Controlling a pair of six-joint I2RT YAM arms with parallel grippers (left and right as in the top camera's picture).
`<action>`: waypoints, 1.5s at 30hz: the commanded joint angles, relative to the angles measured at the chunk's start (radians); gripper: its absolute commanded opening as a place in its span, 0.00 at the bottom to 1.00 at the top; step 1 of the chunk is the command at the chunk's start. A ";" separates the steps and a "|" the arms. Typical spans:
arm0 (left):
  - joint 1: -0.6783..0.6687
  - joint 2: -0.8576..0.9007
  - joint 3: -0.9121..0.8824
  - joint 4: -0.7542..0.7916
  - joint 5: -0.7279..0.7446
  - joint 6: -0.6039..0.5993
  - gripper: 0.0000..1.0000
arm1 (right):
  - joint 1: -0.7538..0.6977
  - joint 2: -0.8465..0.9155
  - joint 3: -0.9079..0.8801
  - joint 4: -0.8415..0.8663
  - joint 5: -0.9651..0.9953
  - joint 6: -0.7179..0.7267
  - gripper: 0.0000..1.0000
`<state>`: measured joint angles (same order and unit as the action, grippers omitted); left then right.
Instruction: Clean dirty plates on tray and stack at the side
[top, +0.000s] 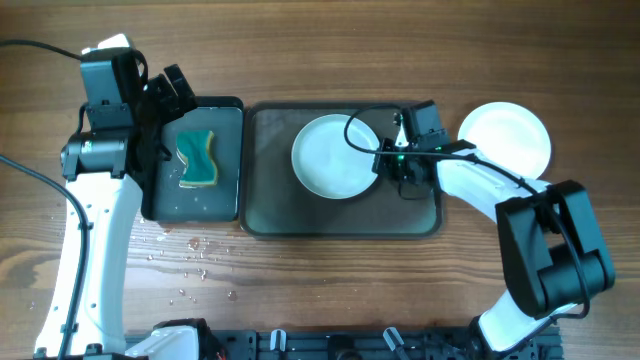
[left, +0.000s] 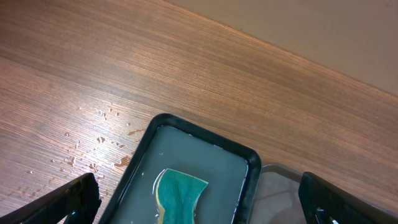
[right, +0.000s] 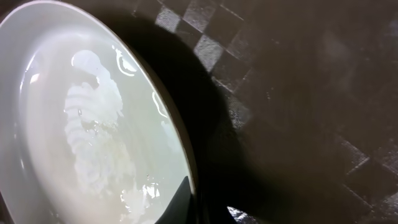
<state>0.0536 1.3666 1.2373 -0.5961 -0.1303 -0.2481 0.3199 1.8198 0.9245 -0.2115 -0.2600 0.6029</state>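
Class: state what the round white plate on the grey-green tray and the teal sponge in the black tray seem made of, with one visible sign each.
Round white plate: probably glazed ceramic, possibly melamine; its glossy surface shows sharp reflections. Teal sponge: likely foam, matte, with a yellow layer under the teal and a wavy-cut outline.

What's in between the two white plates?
Overhead, the right gripper sits between them, at the rim of the plate on the tray.

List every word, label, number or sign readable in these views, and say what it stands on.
No readable text anywhere: none on the tray plate, the side plate, the grey-green tray, the black tray, the sponge, the left arm or the right arm.
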 joint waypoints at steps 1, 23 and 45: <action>0.004 0.003 0.005 0.002 -0.002 -0.002 1.00 | 0.016 0.041 -0.003 0.009 0.011 0.032 0.04; 0.004 0.003 0.005 0.002 -0.002 -0.002 1.00 | 0.231 -0.122 0.277 -0.182 0.307 -0.029 0.05; 0.004 0.003 0.005 0.002 -0.002 -0.002 1.00 | 0.525 0.021 0.289 0.310 0.666 -0.188 0.05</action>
<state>0.0540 1.3666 1.2373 -0.5976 -0.1303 -0.2481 0.8314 1.7893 1.1942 0.0250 0.3107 0.4831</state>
